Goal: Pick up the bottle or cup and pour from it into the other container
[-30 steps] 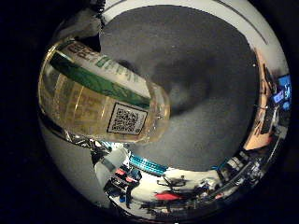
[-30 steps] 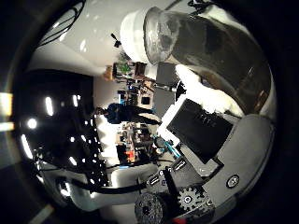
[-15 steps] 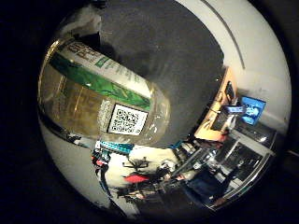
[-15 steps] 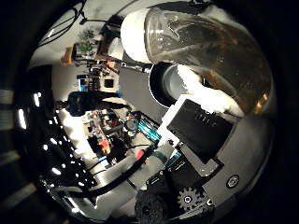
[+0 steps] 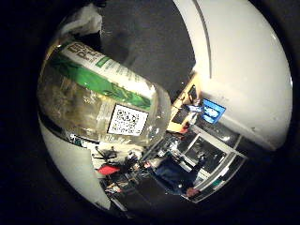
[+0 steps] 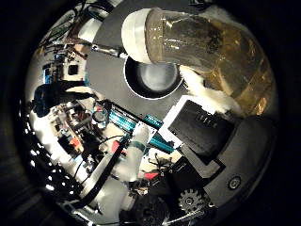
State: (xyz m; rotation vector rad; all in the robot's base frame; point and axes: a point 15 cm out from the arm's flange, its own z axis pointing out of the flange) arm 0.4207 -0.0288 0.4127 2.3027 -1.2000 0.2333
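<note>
One capped bottle (image 6: 202, 52) sits gripped in our hand's (image 6: 207, 136) curled fingers (image 6: 207, 92), tilted above a pan (image 6: 153, 77) on the dark counter (image 6: 106, 70).

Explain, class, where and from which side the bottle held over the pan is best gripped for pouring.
Grip the bottle round its wide labelled body, from the side, as the hand does now. The body is broad and straight-walled, giving the fingers purchase, and a side hold leaves the white-capped neck free, tilted over the pan.
</note>
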